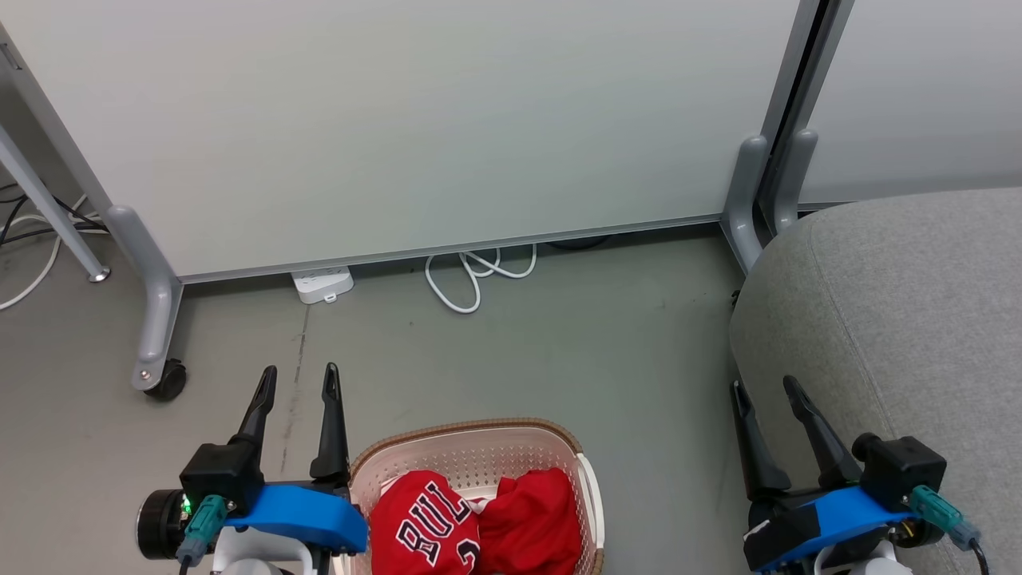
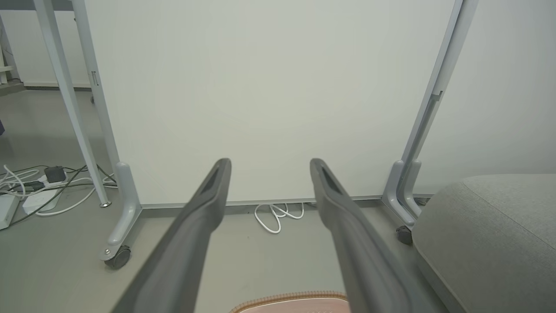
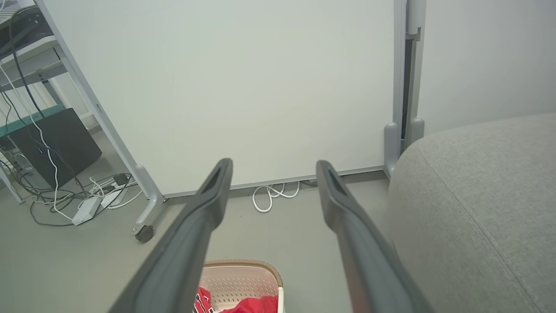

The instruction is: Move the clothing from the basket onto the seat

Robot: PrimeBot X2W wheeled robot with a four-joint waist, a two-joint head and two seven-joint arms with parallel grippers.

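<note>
The cream basket (image 1: 479,455) with a brown rim stands on the floor at the bottom centre of the head view. Inside lie the red "BULLS" jersey (image 1: 427,523) and, to its right, a plain red garment (image 1: 531,519). The basket (image 3: 243,278) and some red cloth (image 3: 249,305) also appear low in the right wrist view; its rim (image 2: 295,300) shows in the left wrist view. The grey seat (image 1: 902,303) fills the right side. My left gripper (image 1: 297,382) is open, left of the basket. My right gripper (image 1: 766,390) is open, by the seat's left edge. Both are empty.
A white partition panel (image 1: 415,120) on grey wheeled feet (image 1: 160,375) stands behind the basket. A white cable loop (image 1: 475,275) and a power strip (image 1: 322,283) lie at its base. More cables (image 3: 65,200) and a dark box (image 3: 47,143) sit far left. Bare floor lies between basket and panel.
</note>
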